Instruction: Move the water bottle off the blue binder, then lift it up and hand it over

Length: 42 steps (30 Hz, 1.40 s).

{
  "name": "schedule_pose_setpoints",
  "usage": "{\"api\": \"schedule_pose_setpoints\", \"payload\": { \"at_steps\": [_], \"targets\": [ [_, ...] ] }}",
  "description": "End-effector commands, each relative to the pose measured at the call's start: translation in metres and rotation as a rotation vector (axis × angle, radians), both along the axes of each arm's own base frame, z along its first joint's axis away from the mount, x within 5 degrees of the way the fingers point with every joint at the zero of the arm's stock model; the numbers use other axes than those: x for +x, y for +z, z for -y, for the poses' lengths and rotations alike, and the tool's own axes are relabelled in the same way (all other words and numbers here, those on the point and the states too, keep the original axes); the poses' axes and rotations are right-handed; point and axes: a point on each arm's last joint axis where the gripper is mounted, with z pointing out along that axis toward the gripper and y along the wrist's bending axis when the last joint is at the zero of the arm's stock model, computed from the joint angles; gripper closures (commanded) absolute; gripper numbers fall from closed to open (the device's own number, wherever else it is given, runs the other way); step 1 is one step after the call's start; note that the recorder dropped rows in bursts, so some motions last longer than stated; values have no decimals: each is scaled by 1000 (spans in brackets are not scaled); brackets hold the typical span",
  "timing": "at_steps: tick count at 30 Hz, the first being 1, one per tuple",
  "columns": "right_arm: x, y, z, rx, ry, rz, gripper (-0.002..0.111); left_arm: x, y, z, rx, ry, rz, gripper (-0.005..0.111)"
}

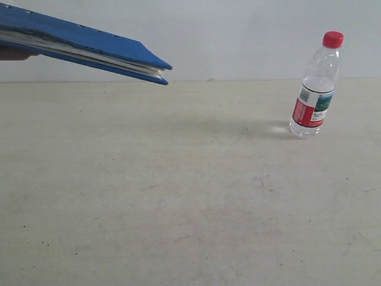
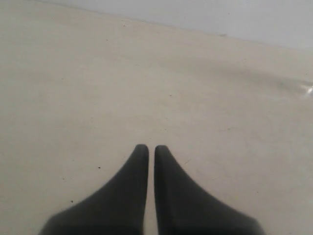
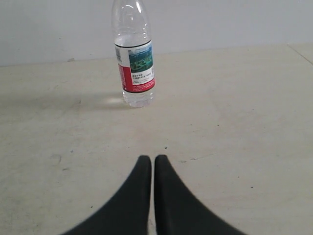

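The water bottle [image 1: 315, 89] stands upright on the beige table [image 1: 178, 196] at the right, red cap on top, water in it to just above the label. The blue binder [image 1: 77, 42] hangs in the air at the upper left, tilted, white pages showing at its edge; it touches neither table nor bottle. In the right wrist view the bottle [image 3: 136, 68] stands some way beyond my right gripper [image 3: 152, 158], which is shut and holds nothing; the cap is cut off there. My left gripper [image 2: 151, 148] is shut over bare table. Neither gripper shows in the exterior view.
A pale wall [image 1: 238, 36] runs along the table's far edge. Something brownish [image 1: 13, 55] shows under the binder at the frame's left edge; it is part of a person's hand, which holds the binder. Faint specks and scuffs mark the tabletop.
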Motion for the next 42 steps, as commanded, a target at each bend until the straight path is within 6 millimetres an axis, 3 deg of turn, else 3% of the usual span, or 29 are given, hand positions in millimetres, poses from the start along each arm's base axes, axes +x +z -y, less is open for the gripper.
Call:
{"api": "schedule_pose_setpoints", "payload": {
  "at_steps": [1, 4, 6, 8, 11, 14, 42],
  "targets": [
    [0, 1, 0, -3, 3, 15, 108, 4, 15, -5, 40, 45, 161, 102],
    [0, 1, 0, -3, 3, 15, 108, 5, 30, -9, 32, 102, 332, 102],
    [0, 1, 0, -3, 3, 15, 108, 5, 23, -14, -82, 174, 249, 102],
    [0, 1, 0, -3, 3, 15, 108, 2, 10, -18, -39, 224, 106, 102],
    [0, 1, 0, -3, 3, 15, 108, 2, 8, -18, 88, 180, 81, 102],
    [0, 1, 0, -3, 3, 15, 108, 0, 0, -14, -30, 178, -3, 102],
    [0, 1, 0, -3, 3, 15, 108, 0, 2, -15, -13, 173, 12, 102]
  ]
}}
